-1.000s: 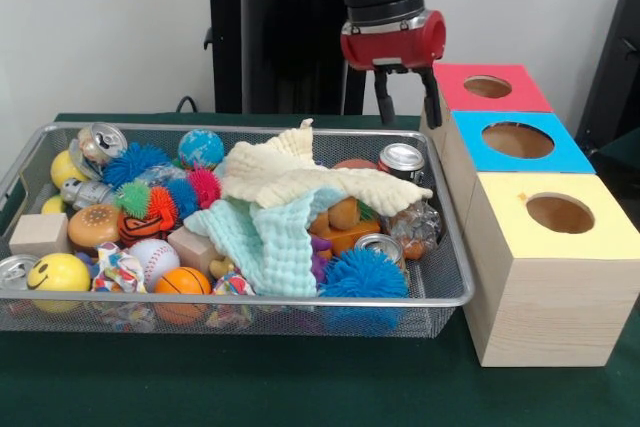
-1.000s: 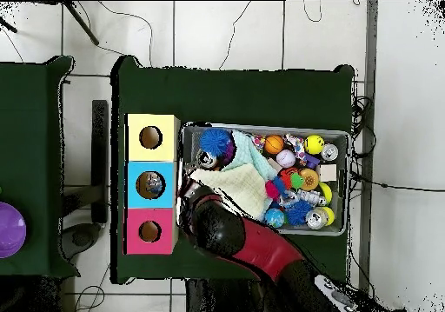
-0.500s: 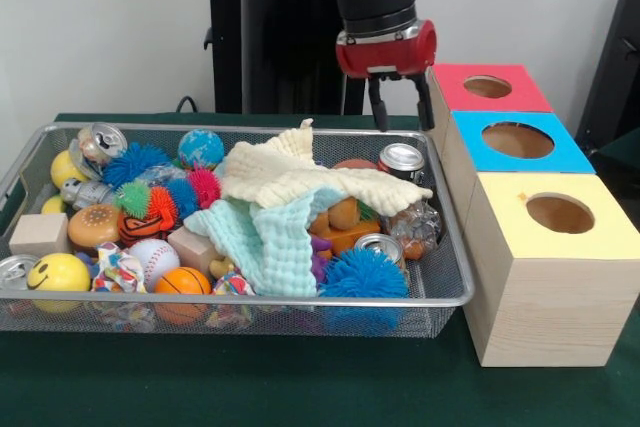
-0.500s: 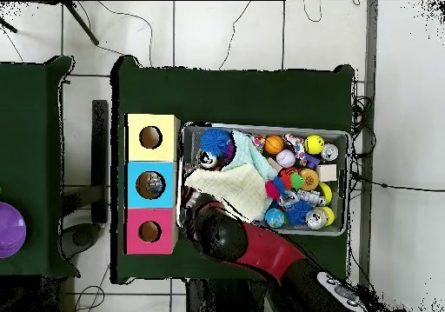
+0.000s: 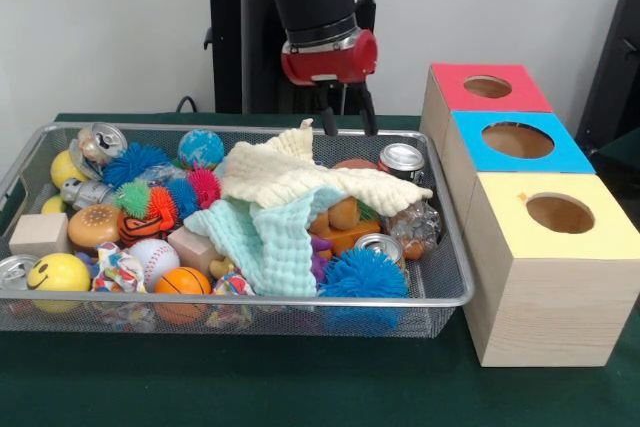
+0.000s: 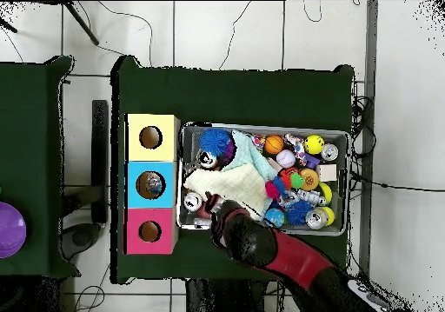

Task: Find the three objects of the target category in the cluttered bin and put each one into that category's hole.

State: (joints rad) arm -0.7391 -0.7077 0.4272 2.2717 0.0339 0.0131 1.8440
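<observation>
The bin (image 5: 250,299) is a silver wire-mesh tray full of clutter; it also shows in the overhead view (image 6: 261,127). A cream cloth (image 5: 300,177) and a mint cloth (image 5: 265,237) cover its middle. Silver cans lie at the far right (image 5: 402,159), front right (image 5: 380,247) and far left (image 5: 100,139). Balls include a yellow smiley (image 5: 58,272), a basketball (image 5: 182,282) and a baseball (image 5: 152,255). My gripper (image 5: 346,123) is open and empty, hanging above the bin's far rim, just behind the cream cloth. In the overhead view it shows at the tip of my arm (image 6: 248,239).
Three wooden boxes with round holes stand right of the bin: red (image 5: 490,87) farthest, blue (image 5: 520,139) in the middle, yellow (image 5: 555,212) nearest. In the overhead view something lies inside the blue box's hole (image 6: 150,184). A blue spiky ball (image 5: 365,275) and a wooden block (image 5: 40,232) lie in the bin.
In the front view my gripper has moved left, from beside the red box to above the bin's far rim. It stays open and empty. The bin's contents have not moved.
</observation>
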